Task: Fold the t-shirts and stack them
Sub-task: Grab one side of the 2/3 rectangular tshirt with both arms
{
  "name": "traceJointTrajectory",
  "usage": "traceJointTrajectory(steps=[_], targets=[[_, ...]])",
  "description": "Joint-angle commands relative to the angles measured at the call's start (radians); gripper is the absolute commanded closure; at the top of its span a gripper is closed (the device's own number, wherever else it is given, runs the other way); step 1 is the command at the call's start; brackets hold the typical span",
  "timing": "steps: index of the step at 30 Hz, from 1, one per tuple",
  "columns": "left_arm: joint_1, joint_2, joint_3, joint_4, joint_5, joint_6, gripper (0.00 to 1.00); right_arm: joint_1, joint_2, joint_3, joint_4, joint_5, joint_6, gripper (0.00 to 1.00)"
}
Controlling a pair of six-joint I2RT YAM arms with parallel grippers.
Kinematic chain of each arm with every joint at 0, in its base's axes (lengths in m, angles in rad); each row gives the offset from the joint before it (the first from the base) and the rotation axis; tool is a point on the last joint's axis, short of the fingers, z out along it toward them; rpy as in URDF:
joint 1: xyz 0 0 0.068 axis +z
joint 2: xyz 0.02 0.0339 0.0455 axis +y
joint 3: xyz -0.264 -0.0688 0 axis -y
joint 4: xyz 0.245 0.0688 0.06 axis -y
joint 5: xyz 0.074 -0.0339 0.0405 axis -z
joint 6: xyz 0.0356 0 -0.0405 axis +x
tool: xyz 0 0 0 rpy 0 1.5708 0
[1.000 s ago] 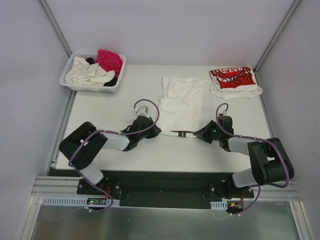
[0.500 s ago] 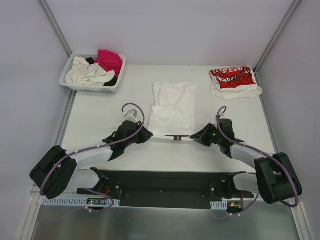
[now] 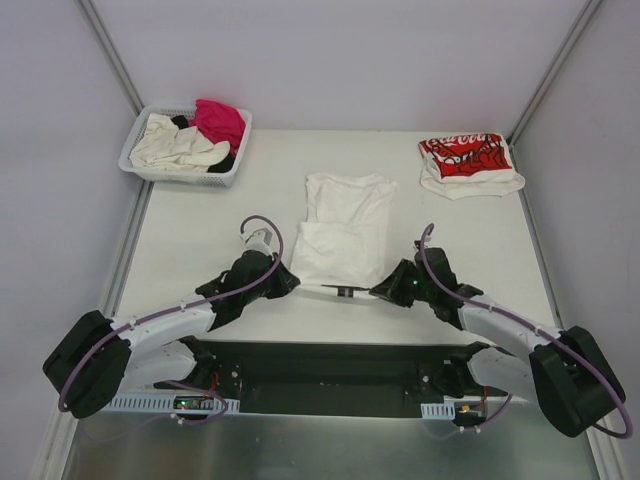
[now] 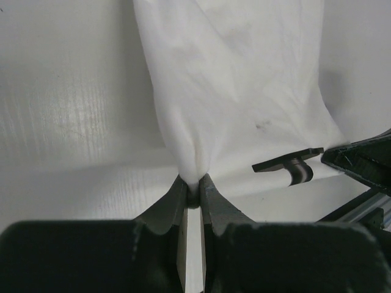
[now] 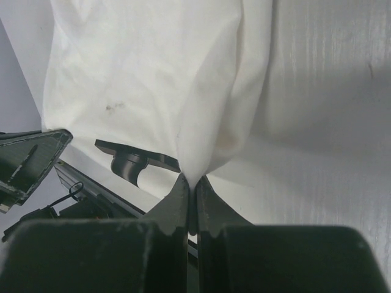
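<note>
White cotton is pinched at both near corners: the white t-shirt [image 3: 340,220] with a black print lies lengthwise at the middle of the counter [image 3: 200,225]. Its near hem is gripped at one corner by the left tool [image 3: 292,282] and at the other by the right tool [image 3: 380,291]. In both wrist views the jaws are shown clamped tight on a small bunch of the white cloth. The cloth is raised just off the surface at each pinch, while the rest of the garment lies flat beyond.

The shirt is presented as a long, narrow strip, so its sides are judged to be turned in already. The crosswise fold, hem toward collar, is taken to be the step in hand.

One shirt is judged finished: the white one with red print [image 3: 468,160] is seen folded at the far right corner of the counter, well apart from both arms. At the far left, the white slotted basket [image 3: 170,176] is seen holding further shirts in a loose heap: a cream one [image 3: 175,145], a magenta one [image 3: 218,120] and a black one [image 3: 183,122] that is largely hidden. None of these is folded.

By that count one garment is laid down, one is mid-fold, and at least three are left to be taken out, folded and stacked.
</note>
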Motion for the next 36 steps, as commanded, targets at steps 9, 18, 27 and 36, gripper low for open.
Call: traceJointTrajectory(steps=[9, 18, 27, 36], targets=[[-0.028, -0.194, -0.004, -0.106, -0.152, 0.035, 1.00, 0.057, -0.210, 0.002, -0.183, 0.214, -0.027, 0.99], [-0.028, -0.217, 0.050, -0.113, -0.193, 0.112, 1.00, 0.055, -0.222, 0.089, -0.226, 0.315, -0.136, 0.99], [-0.028, -0.206, 0.097, -0.094, -0.255, 0.160, 0.99, 0.054, -0.199, 0.195, -0.266, 0.398, -0.234, 0.99], [-0.027, -0.120, 0.160, -0.038, -0.316, 0.225, 0.96, -0.002, -0.100, 0.289, -0.230, 0.409, -0.314, 0.99]])
